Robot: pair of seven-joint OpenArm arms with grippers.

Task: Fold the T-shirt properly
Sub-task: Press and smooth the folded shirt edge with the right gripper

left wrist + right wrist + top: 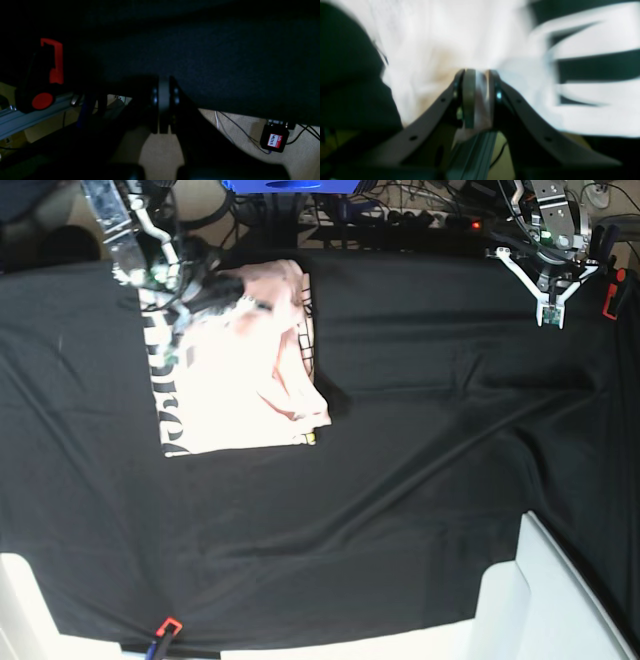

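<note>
In the base view, one red clamp [168, 626] grips the black table cloth [400, 500] at the bottom edge, left of centre, and a white surface [560, 600] shows in the lower right corner. The cloth covers nearly the whole frame, with long creases running across its right half.

One T-shirt [240, 370], pale pink, lies partly folded in the upper left of the frame. Its long axis runs up and down the frame, from the top cloth edge down toward the middle. Large black serif lettering runs along its left edge, turned sideways and only partly exposed, so no word can be read. A bunched fold hangs down the right side, and a small black-yellow patch shows at the lower right corner.

The right gripper [215, 288] sits at the shirt's upper left part. In the right wrist view its jaws are pinched on a fold of the pale fabric [480, 100], with blurred black lettering to the right.

The left gripper [550, 315] hangs in the upper right of the base view, well apart from the shirt, over bare cloth. In the left wrist view its pads [163, 100] are pressed together with nothing between them. A small black box [274, 138] at the lower right there bears a red-and-white handwritten label, which reads roughly "Walter".
</note>
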